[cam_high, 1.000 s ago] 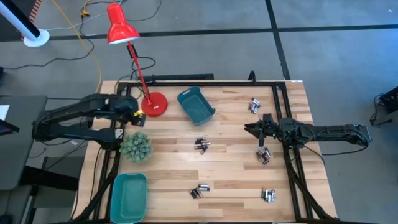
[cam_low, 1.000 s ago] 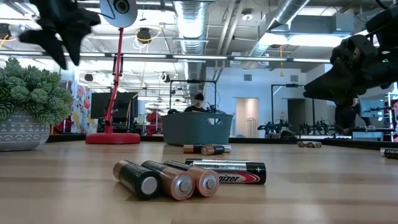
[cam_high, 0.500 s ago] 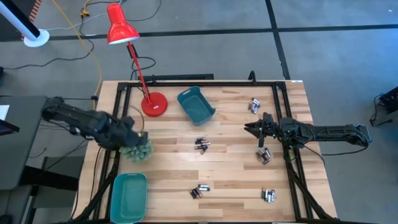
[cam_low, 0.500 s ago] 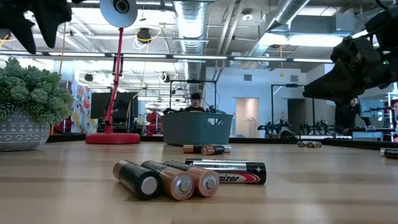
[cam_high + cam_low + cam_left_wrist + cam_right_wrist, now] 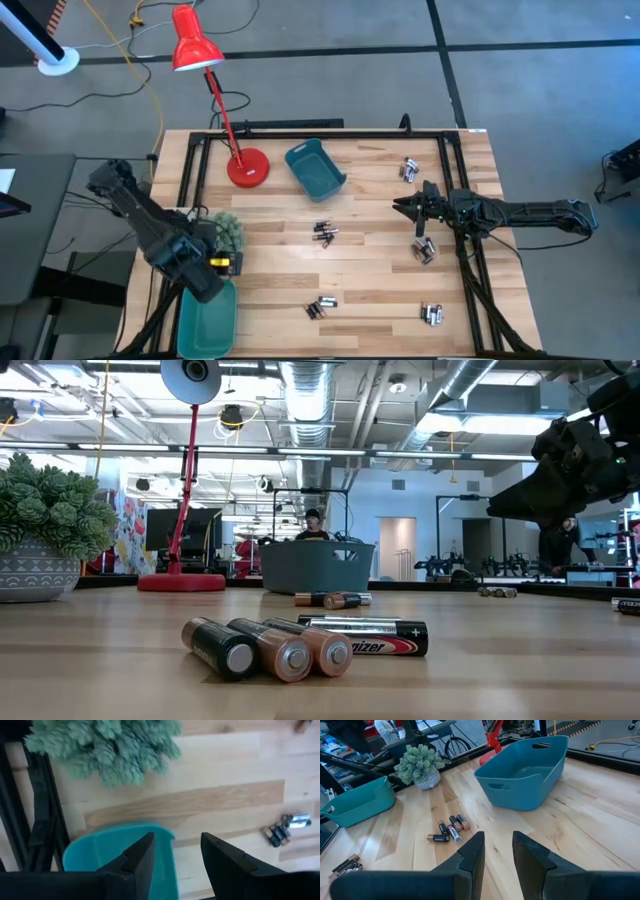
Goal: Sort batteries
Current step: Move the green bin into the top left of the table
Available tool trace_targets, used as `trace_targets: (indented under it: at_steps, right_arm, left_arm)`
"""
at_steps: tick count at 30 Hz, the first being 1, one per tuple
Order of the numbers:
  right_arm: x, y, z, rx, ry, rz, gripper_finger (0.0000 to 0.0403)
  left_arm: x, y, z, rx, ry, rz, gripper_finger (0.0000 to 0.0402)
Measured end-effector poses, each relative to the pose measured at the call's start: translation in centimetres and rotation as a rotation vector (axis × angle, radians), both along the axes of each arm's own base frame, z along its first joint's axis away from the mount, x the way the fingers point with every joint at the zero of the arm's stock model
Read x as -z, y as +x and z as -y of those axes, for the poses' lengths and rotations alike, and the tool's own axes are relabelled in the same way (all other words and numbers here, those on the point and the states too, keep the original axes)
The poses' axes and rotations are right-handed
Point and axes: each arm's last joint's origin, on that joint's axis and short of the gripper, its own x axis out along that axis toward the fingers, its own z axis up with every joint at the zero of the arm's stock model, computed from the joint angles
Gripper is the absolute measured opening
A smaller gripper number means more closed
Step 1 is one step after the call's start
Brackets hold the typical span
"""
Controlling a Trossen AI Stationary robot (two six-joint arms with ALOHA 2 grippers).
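The left gripper (image 5: pixel 207 283) hangs released, nothing between its fingers, over the near teal bin (image 5: pixel 205 322), the green plant (image 5: pixel 226 229) just behind it. Batteries (image 5: pixel 324 233) lie in small clusters between the two arms. The right gripper (image 5: pixel 406 208) hovers parted and empty; another cluster (image 5: pixel 425 250) lies just beside it.
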Motion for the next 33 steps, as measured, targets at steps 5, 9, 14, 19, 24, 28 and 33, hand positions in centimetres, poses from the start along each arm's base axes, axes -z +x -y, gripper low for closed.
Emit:
trace_targets:
  at_steps: [5, 9, 14, 19, 24, 28, 33]
  right_arm:
    - [0.0, 0.0, 0.0, 0.000, 0.000, -0.001, 0.0118]
    - [0.0, 0.0, 0.0, 0.000, 0.001, -0.002, 0.0118]
    - [0.0, 0.0, 0.0, 0.006, 0.037, 0.008, 0.0118]
    - [0.0, 0.0, 0.0, 0.031, 0.142, 0.036, 0.0118]
    - [0.0, 0.0, 0.0, 0.050, 0.226, 0.059, 0.0118]
    - [-0.2, 0.0, 0.0, 0.062, 0.284, 0.087, 0.0118]
    - [-0.7, 0.1, 0.0, 0.062, 0.294, 0.110, 0.0118]
  left_arm:
    - [1.0, 0.4, 1.5, 0.152, 0.005, -0.112, 0.0154]
    - [2.0, 0.6, 2.5, 0.425, -0.004, -0.217, 0.0154]
    - [3.4, 1.1, 3.5, 0.822, 0.063, -0.286, 0.0154]
    - [5.0, 1.7, 4.7, 1.123, 0.119, -0.359, 0.0154]
    - [6.5, 0.8, 4.7, 1.189, 0.143, -0.413, 0.0154]
    - [7.2, -0.9, 4.1, 1.186, 0.140, -0.373, 0.0154]
    - [8.5, -2.7, 2.8, 1.193, 0.145, -0.284, 0.0154]
